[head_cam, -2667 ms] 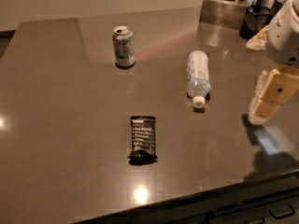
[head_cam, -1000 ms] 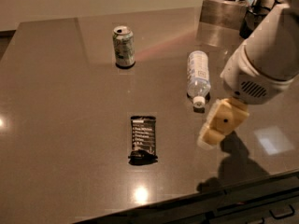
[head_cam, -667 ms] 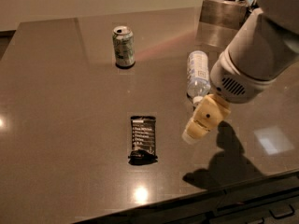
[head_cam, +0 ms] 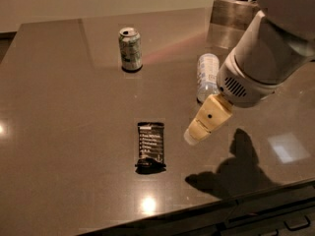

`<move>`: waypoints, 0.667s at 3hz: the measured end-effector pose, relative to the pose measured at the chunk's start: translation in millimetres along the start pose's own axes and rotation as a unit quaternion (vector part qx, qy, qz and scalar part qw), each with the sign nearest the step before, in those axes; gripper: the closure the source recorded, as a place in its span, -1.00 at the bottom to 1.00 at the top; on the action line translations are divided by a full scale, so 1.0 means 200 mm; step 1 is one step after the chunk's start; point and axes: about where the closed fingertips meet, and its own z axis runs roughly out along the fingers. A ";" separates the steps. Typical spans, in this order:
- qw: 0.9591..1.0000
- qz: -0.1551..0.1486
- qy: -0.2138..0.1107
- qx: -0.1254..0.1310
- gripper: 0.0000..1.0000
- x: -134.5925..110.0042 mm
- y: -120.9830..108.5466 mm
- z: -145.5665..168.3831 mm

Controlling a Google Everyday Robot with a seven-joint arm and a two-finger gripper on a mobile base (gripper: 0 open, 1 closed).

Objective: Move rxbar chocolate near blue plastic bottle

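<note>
The step in hand was judged to be the approach: the rxbar chocolate, a small flat black wrapper with lines of white text and crimped ends, was not yet grasped. It was seen lying flat on the glossy dark brown table, near the front edge. The blue plastic bottle, a clear bluish water bottle with a pale label, was lying on its side further back and to the right, well apart from the bar. The cream-coloured gripper at the end of the large white arm was held above the table, just to the right of the bar and in front of the bottle, and nothing was touched by it. The gripper was wide apart. Its shadow was thrown on the table to the right of the bar.

For the next move, the gripper would probably have to be carried a little more to the left, brought over the middle of the wrapper, and lowered across its narrow width.

Compared with the earliest frame, the gripper had been moved from the right edge of the table, beyond the bottle, to its place beside the bar. The bar, the bottle and the green-and-white soda can standing upright at the back were found unchanged.
</note>
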 end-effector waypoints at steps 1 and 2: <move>1.000 -0.003 0.006 -0.006 -1.00 0.00 0.01 0.00; 1.000 0.013 0.014 -0.022 -1.00 -0.01 0.08 0.03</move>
